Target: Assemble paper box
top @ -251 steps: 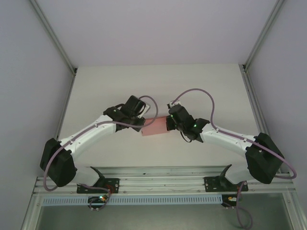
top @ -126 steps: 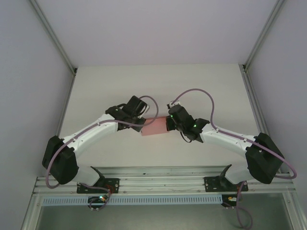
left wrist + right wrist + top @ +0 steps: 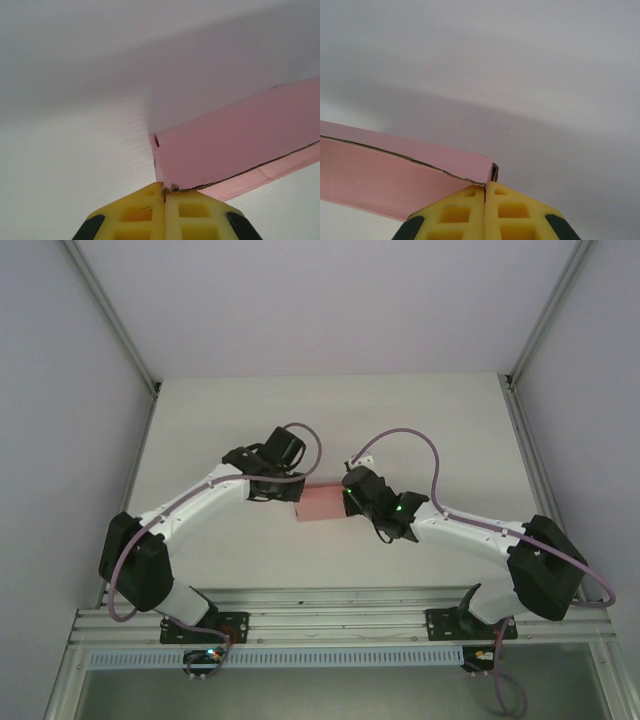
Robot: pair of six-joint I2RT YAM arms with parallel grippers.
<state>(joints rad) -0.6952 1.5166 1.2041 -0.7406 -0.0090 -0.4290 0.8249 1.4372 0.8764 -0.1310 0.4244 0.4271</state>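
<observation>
**Q:** Paper box (image 3: 320, 503): how many, and where?

**A:** One, pale pink, at mid-table (image 3: 200, 420), spanning between the left gripper (image 3: 164, 192) and the right gripper (image 3: 485, 187).

**Q:** State of the two pairs of jaws?

**A:** Both are pressed together. The left pinches a corner of the card, the right nips the edge at the opposite end.

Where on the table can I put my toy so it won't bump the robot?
The bare table behind the paper box, up to the back wall, is free; so is the strip between box and metal rail. The middle is crowded: left claw and right claw pinch the box there.
</observation>
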